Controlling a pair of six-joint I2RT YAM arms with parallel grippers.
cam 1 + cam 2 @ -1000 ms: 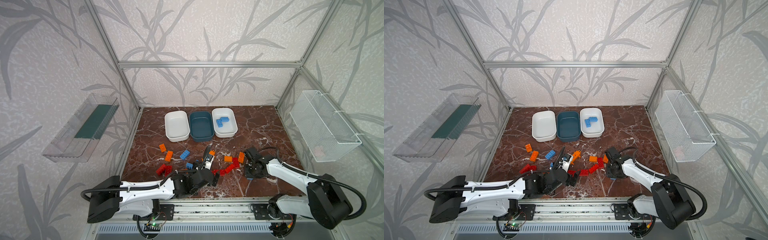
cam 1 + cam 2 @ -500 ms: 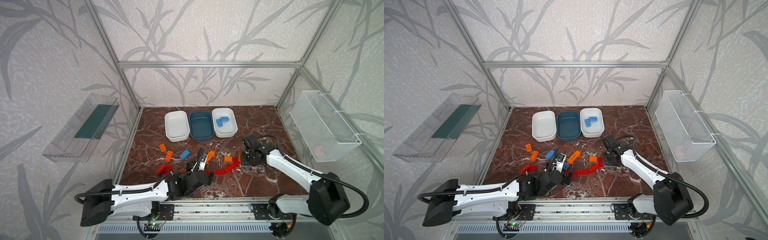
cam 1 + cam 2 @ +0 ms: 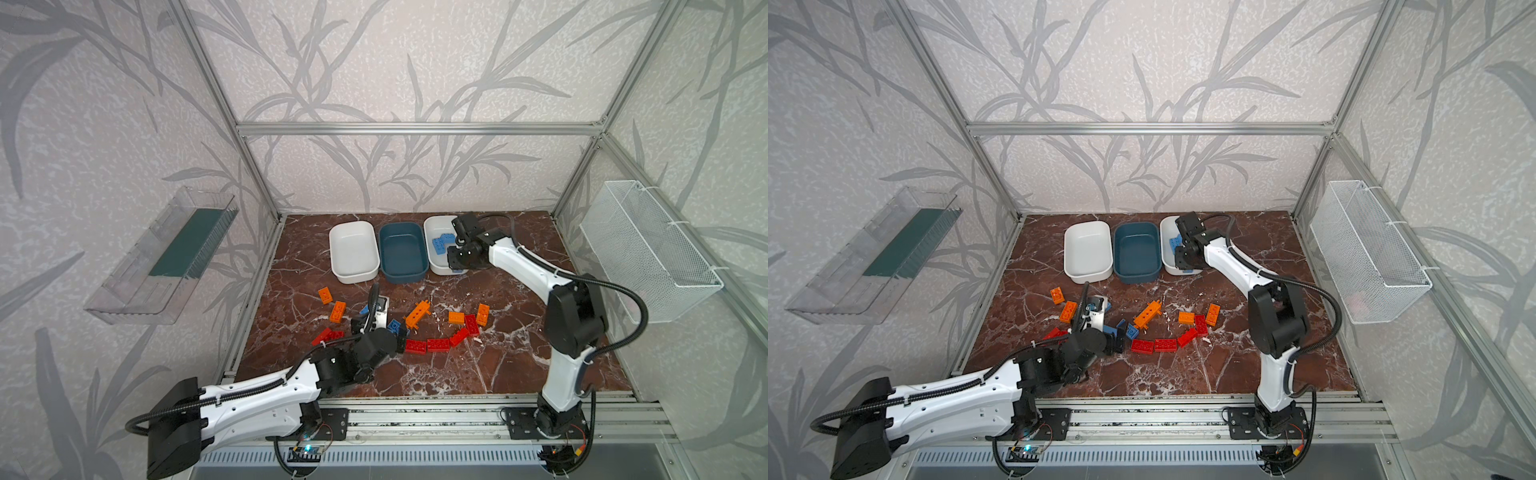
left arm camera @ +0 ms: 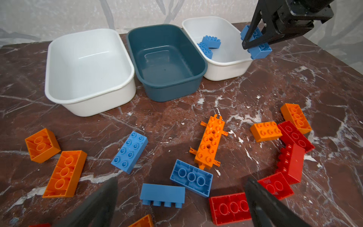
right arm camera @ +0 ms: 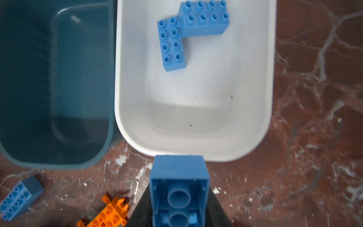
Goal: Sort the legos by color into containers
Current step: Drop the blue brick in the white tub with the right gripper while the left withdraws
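- the marble table (image 3: 498, 374) carries three tubs (image 3: 402, 274) in a row along its back edge; loose legos (image 3: 428, 345) lie nearer its front edge.
- the right white tub (image 4: 225, 71), which has two blue bricks (image 5: 173, 45) inside, looks like the target.
- the right gripper (image 4: 255, 42) is clamped on a blue brick (image 5: 178, 176) above that tub's front rim. i would carry it further toward the back edge, over the bare tub floor, before opening.
- the left gripper (image 4: 181, 185) hangs wide open over loose blue bricks (image 4: 191, 177), holding nothing.

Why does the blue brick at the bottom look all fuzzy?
In the right wrist view, the held blue plastic brick is very near the lens and blurs; in the left wrist view it looks sharp, but the near dark fingers blur.
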